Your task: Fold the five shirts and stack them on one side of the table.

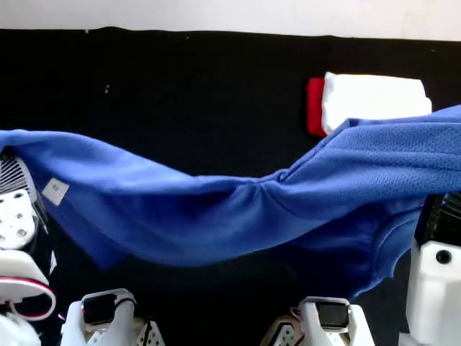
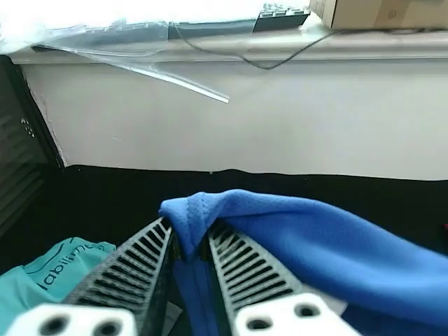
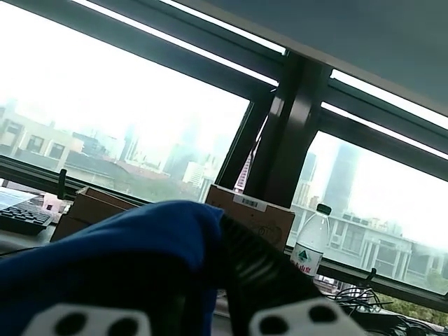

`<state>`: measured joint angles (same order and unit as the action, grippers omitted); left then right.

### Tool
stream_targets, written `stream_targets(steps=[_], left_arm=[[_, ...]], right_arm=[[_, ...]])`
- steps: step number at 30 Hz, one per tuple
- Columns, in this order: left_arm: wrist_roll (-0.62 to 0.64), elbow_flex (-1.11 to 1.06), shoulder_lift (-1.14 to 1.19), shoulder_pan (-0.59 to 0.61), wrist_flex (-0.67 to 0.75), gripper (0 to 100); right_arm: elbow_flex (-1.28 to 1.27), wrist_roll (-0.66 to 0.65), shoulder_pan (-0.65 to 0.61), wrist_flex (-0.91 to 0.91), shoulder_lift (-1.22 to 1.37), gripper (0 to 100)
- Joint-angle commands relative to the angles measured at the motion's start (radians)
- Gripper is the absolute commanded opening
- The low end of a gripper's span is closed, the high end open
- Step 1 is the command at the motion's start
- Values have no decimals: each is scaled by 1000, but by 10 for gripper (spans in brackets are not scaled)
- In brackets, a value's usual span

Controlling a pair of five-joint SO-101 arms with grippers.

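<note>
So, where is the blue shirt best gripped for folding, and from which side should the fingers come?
Probably at its outer edges, coming in from each side, as now: the blue shirt hangs stretched across the table, sagging in the middle. The left gripper pinches a bunched edge between its fingers; such a thick fold gives a sure hold.

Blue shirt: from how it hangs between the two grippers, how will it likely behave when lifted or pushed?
Probably floppy: the blue shirt sags deeply between the left gripper and right gripper. Likely light for its size, as a small pinch at each end holds it up. Pushed, it would probably bunch rather than slide, given the folds at its middle.
</note>
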<state>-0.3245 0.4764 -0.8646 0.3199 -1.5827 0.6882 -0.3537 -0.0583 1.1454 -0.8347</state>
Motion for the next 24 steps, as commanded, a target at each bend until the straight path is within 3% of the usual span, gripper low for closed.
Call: stream_targets(steps=[1,12,16,24], left_arm=[[5,-61,84,12,6,9],[-2,-174,621,12,269,9],[-2,12,846,10,292,9],[-26,449,1184,13,140,9]], right_arm=[[-85,15,-48,-50,73,5],[-558,11,-58,-440,452,5],[-463,9,-58,-567,668,5],[-102,9,-81,-444,977,5]])
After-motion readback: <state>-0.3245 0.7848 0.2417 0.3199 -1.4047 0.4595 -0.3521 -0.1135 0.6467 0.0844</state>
